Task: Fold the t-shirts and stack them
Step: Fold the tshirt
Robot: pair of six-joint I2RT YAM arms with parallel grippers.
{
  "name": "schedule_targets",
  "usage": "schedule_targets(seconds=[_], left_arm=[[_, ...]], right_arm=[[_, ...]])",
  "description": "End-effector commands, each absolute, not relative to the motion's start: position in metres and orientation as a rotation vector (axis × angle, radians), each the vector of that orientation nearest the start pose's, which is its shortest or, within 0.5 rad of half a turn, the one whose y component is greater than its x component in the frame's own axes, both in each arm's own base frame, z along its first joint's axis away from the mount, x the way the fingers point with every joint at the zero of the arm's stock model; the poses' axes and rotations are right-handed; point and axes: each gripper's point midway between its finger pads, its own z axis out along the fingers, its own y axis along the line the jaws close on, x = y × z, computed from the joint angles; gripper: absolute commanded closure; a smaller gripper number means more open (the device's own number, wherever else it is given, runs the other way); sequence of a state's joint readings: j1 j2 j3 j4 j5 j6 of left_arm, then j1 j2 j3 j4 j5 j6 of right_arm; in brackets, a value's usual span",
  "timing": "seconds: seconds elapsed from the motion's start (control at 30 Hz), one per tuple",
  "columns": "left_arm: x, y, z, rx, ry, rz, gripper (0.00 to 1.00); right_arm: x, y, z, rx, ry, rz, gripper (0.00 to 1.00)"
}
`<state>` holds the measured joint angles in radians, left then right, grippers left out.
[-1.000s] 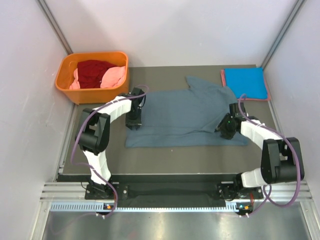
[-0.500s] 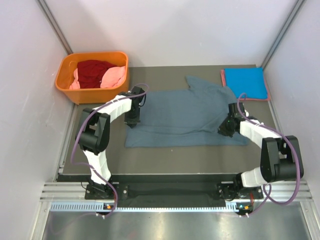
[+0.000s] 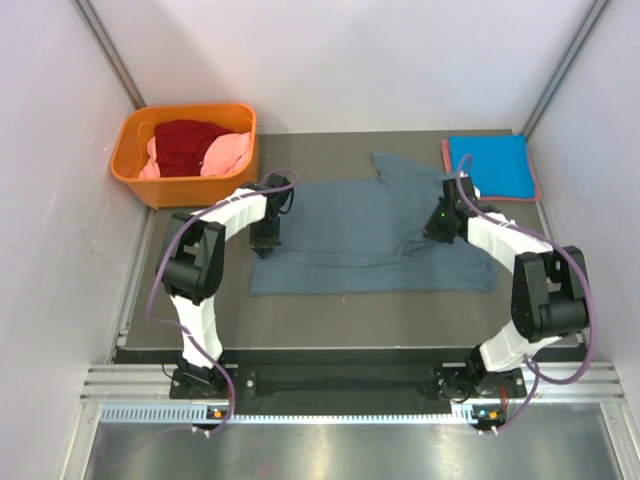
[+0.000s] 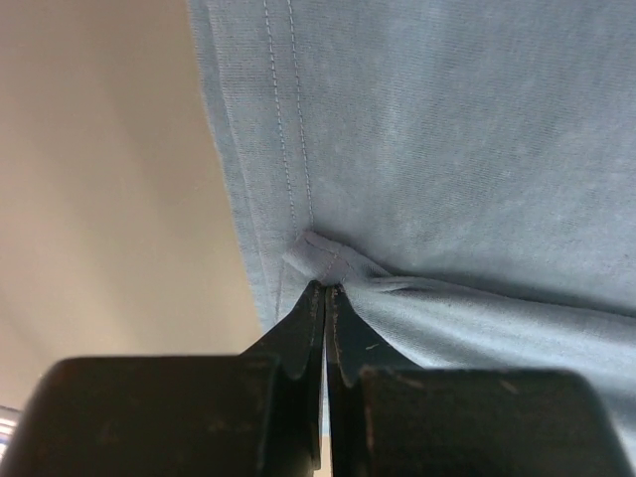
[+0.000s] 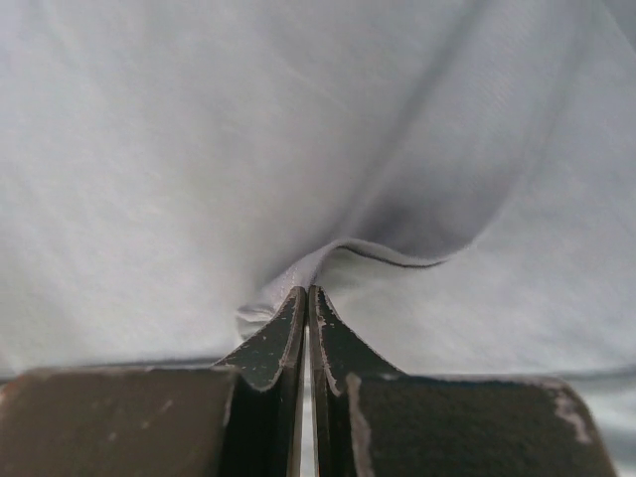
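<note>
Grey-blue tee pinched by left gripper; right gripper likewise.

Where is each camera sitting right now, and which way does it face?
Top: above and behind the bases, looking down on the table, both arms showing.
Left wrist: looking past the shut left end effector at the stitched hem of the grey-blue shirt.
Right wrist: past the shut right end effector at a pinched fold.
All three share that shirt.
</note>
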<state>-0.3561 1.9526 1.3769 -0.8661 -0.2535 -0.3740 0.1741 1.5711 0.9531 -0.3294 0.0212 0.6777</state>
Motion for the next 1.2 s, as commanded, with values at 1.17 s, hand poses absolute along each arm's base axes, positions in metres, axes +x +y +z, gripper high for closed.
schedule_targets(seconds=[1.17], left_arm=[[0.334, -0.059, 0.048, -0.223, 2.852, 0.558, 1.00]], right_arm=[[0.438, 0.126, 0.108, 0.272, 2.326, 0.137, 1.00]])
